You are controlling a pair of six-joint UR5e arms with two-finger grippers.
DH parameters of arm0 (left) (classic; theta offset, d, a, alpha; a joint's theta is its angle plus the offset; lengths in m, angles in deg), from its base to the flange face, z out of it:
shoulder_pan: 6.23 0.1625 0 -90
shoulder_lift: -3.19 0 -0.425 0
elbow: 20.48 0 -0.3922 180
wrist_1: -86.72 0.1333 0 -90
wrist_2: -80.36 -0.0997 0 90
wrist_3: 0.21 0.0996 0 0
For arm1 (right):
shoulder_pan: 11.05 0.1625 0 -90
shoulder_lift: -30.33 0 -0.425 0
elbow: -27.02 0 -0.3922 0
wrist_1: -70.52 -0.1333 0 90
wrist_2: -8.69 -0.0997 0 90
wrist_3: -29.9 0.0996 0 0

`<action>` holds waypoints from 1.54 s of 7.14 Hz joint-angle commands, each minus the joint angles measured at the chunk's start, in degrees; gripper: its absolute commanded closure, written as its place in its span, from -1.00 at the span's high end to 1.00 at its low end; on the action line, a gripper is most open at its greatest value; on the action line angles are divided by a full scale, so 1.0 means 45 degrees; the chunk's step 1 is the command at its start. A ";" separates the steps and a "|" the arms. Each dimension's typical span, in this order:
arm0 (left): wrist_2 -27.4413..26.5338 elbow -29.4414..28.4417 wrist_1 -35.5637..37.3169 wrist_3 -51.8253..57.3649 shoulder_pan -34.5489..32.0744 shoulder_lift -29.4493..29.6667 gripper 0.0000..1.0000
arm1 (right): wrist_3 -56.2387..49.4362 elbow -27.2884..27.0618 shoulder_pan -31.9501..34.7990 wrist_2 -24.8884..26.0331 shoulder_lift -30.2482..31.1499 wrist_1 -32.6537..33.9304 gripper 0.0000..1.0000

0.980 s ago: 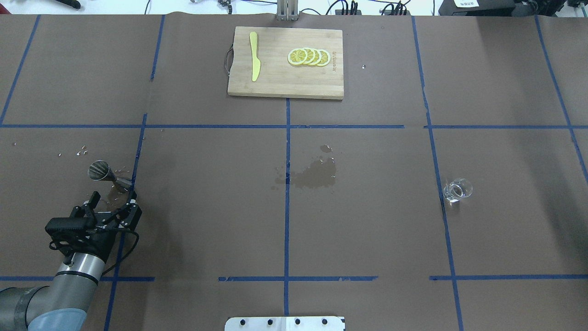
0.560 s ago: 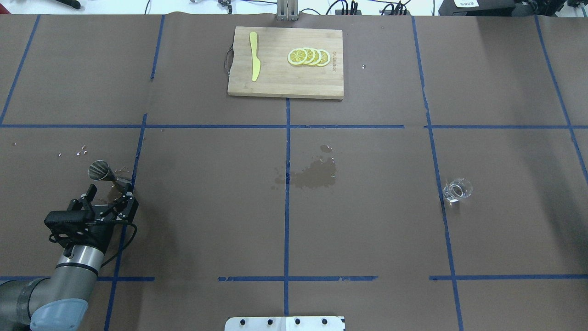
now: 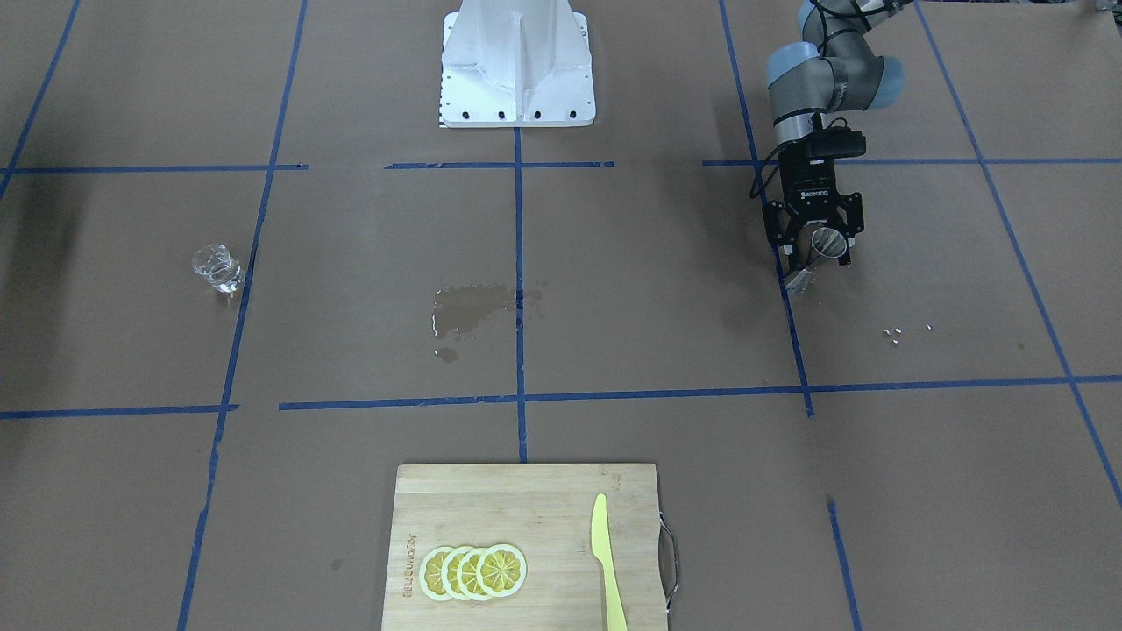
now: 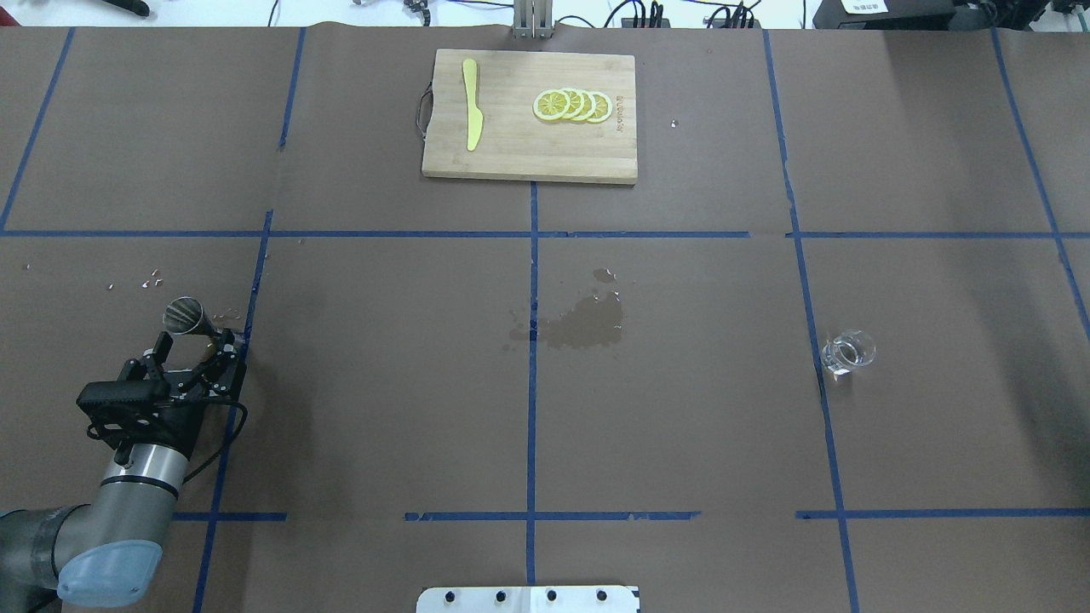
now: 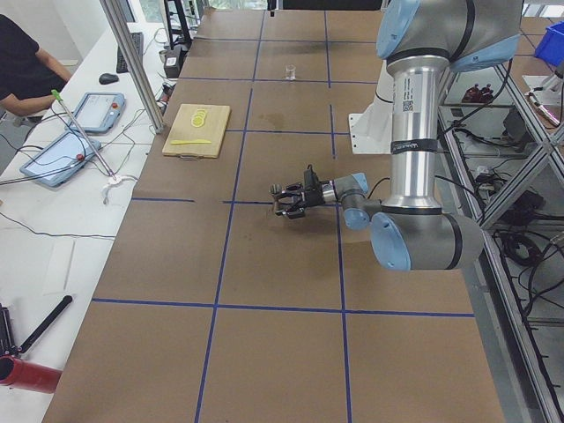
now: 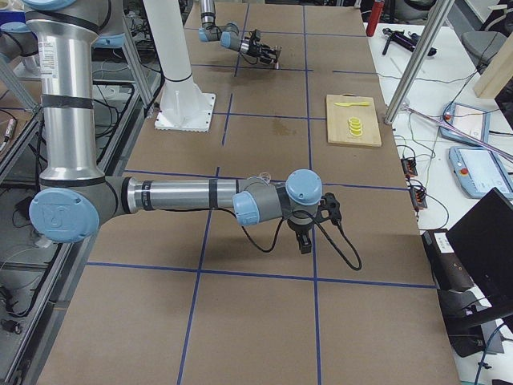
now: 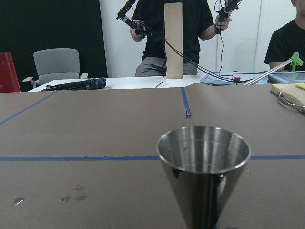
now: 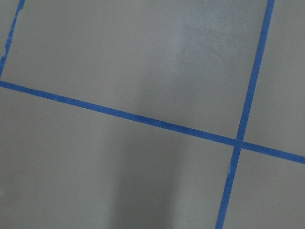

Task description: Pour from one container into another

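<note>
The metal jigger [image 4: 192, 319] stands on the brown paper at the table's left, and it fills the left wrist view [image 7: 204, 167] close up with its cone mouth upward. My left gripper [image 4: 194, 342] is open and low, one finger on each side of the jigger's lower half [image 3: 815, 256], touching neither. The clear glass cup [image 4: 847, 350] stands alone far to the right [image 3: 217, 267]. My right gripper [image 6: 304, 239] shows mainly in the exterior right view, hanging over the table near the cup's side. I cannot tell whether it is open or shut.
A wooden cutting board [image 4: 528, 162] with lemon slices [image 4: 572, 105] and a yellow knife [image 4: 471, 104] lies at the far middle. A wet stain [image 4: 583, 325] marks the table's centre and droplets [image 4: 149, 279] lie beyond the jigger. People sit past the far edge.
My left gripper has moved forward and a little left along the table. Its open fingers now flank the jigger instead of sitting short of it. The cup has not moved.
</note>
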 commanded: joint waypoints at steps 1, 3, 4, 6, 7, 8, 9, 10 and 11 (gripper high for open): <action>0.0000 0.0021 -0.0018 0.0003 -0.0029 0.0054 0.48 | 0.0000 -0.0002 0.0000 -0.0003 0.0000 0.0000 1.00; 0.0000 -0.0018 -0.0018 0.0003 -0.0049 0.0328 0.26 | 0.0000 -0.0041 0.0000 0.0016 0.0000 0.0000 1.00; 0.0000 -0.0037 -0.0018 0.0003 -0.0068 0.0309 0.13 | 0.0000 -0.0061 0.0000 0.0016 0.0000 0.0000 1.00; -0.0019 -0.0018 -0.0018 0.0351 -0.0126 0.0328 -0.11 | 0.0000 -0.0080 0.0000 0.0016 0.0000 0.0000 1.00; 0.0000 -0.0018 -0.0289 0.0393 -0.0126 0.0328 -0.29 | 0.0000 -0.0100 0.0000 0.0016 0.0000 0.0000 1.00; -0.0019 -0.0018 -0.0369 0.0451 -0.0126 0.0328 -0.67 | 0.0000 -0.0100 0.0000 0.0016 0.0000 0.0000 1.00; -0.0039 0.0001 -0.0466 0.0471 -0.0165 0.0309 -1.00 | 0.0000 -0.0080 0.0000 0.0016 0.0000 0.0000 1.00; -0.0058 -0.0018 -0.0719 0.0568 -0.0185 0.0289 -1.00 | 0.0000 -0.0080 0.0000 0.0016 0.0000 0.0000 1.00; -0.0059 0.0079 -0.0741 0.1072 -0.0243 0.0308 -1.00 | 0.0019 -0.0119 0.0000 0.0016 -0.0020 -0.0019 1.00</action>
